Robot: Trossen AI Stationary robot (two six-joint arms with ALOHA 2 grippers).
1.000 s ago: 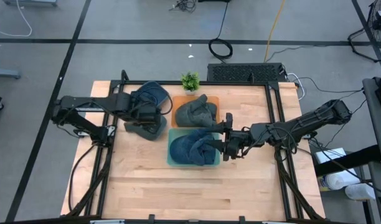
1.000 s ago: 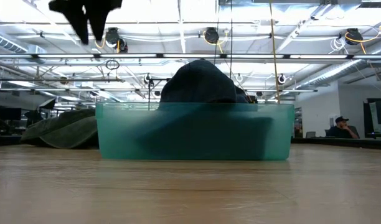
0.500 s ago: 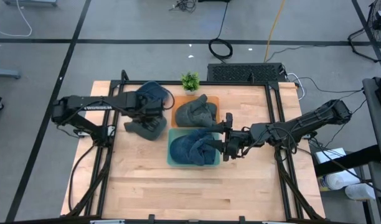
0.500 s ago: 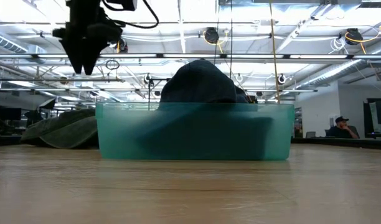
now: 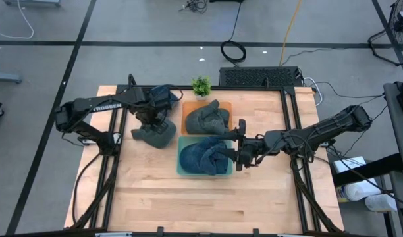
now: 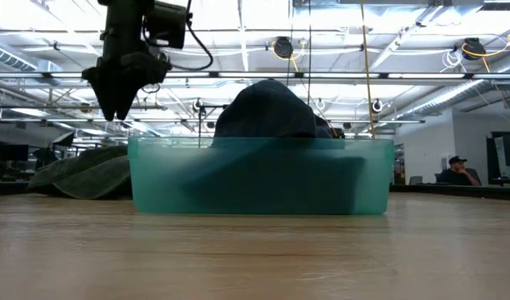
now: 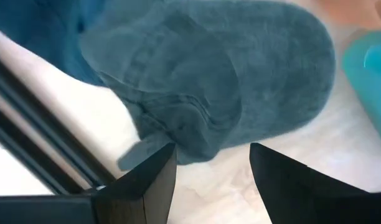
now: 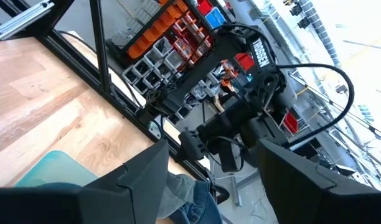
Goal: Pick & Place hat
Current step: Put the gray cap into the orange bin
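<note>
High view: teal bin (image 5: 186, 170) and plant (image 5: 201, 85) nearby; left gripper (image 5: 151, 122) spread right over grey hat (image 5: 155, 134).

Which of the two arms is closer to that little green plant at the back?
Left. The left gripper hovers over a grey hat near the plant; the right gripper sits farther off, by the teal bin.

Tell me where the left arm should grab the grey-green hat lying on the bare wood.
Probably pinch the soft crown of the grey-green hat, coming straight down from above. It lies slumped on the table, offering folds to pinch. The left gripper already hangs over it with jaws open, the teal bin off to one side.
</note>
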